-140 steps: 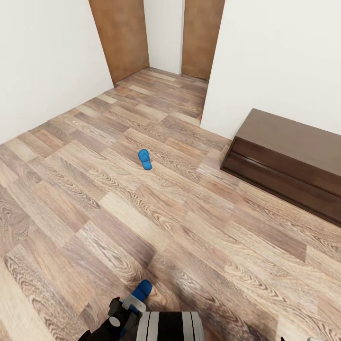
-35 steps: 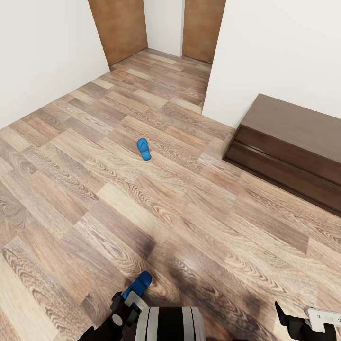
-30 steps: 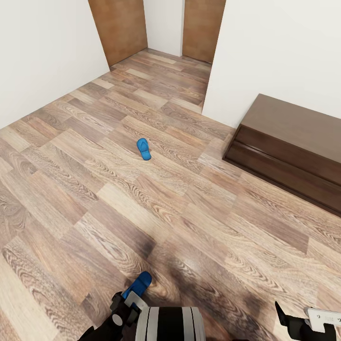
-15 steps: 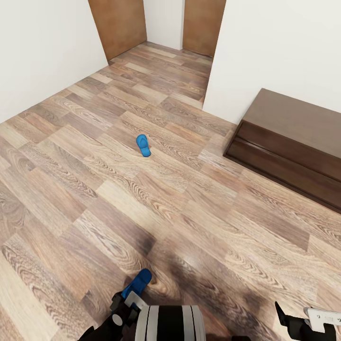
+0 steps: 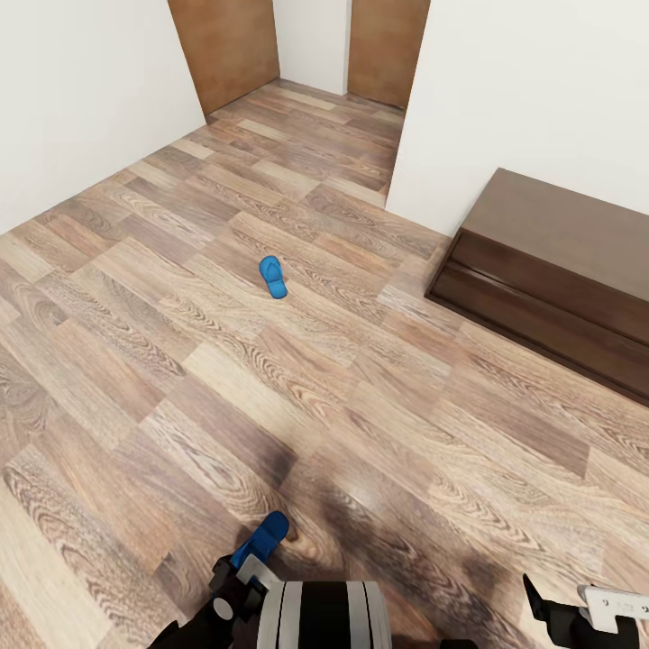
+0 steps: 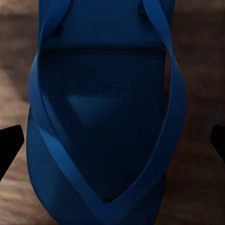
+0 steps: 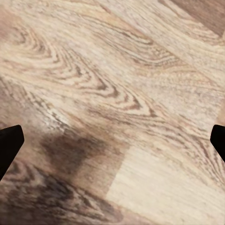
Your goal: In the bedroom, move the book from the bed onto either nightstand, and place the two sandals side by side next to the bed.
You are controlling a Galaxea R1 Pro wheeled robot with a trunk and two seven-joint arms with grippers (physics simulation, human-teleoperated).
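Note:
One bright blue sandal lies alone on the wood-plank floor, well ahead of me. The other sandal sticks out forward from under my left gripper at the bottom of the head view, lying on the floor. In the left wrist view this sandal sits close up, straps toward the camera, between the black fingertips. My right gripper hangs low at the bottom right, open over bare floor. The book, bed and nightstand are out of view.
A long low dark brown bench cabinet stands against the white wall at the right. Another white wall runs along the left. Two brown doors close off the far passage. Open floor lies between me and the far sandal.
The whole view has shifted slightly, so the camera moved. The right gripper has come into view at the bottom right since the oldest frame. The sandal stays on the floor under the open left gripper.

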